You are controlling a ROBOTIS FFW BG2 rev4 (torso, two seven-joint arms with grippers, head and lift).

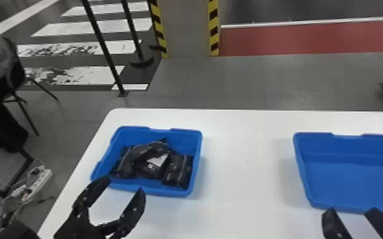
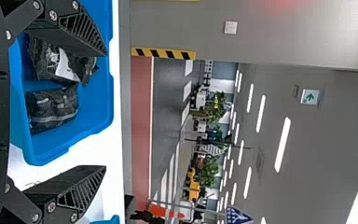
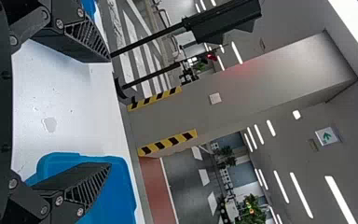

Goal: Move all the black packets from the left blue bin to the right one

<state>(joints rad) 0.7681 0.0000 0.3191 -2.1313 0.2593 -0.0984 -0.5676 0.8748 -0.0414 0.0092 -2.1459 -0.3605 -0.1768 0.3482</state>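
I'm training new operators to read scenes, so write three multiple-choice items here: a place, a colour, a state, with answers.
1. Where are the black packets?
A) right blue bin
B) left blue bin
C) floor

2. What colour is the tabletop?
A) white
B) red
C) green

3. How is the left gripper?
A) shut on a packet
B) shut, empty
C) open, empty

1 B: they pile inside it.
2 A: its bare surface is white.
3 C: its fingers stand apart, holding nothing.

Beyond the white tabletop's far edge: white rectangular sign with green arrow, under the ceiling; blue-and-white pedestrian sign on a grey pole.
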